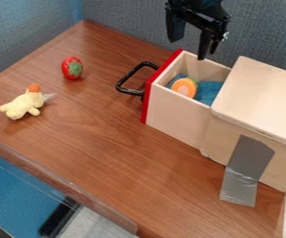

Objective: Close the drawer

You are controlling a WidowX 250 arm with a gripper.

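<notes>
The drawer [176,114] stands pulled out of the wooden box [263,97], its red front with a black handle [122,88] facing left. Inside the drawer lie an orange round toy [184,87] and a blue cloth [209,91]. At the top of the view the black gripper [189,46] hangs above the drawer's back edge, open, with nothing between its fingers. It looks apart from the drawer.
A red strawberry-like toy [72,68] and a pale yellow plush toy [24,102] lie on the table [96,153] at left. Grey tape [244,169] holds the box to the tabletop. Grey-blue partitions [126,21] rise behind.
</notes>
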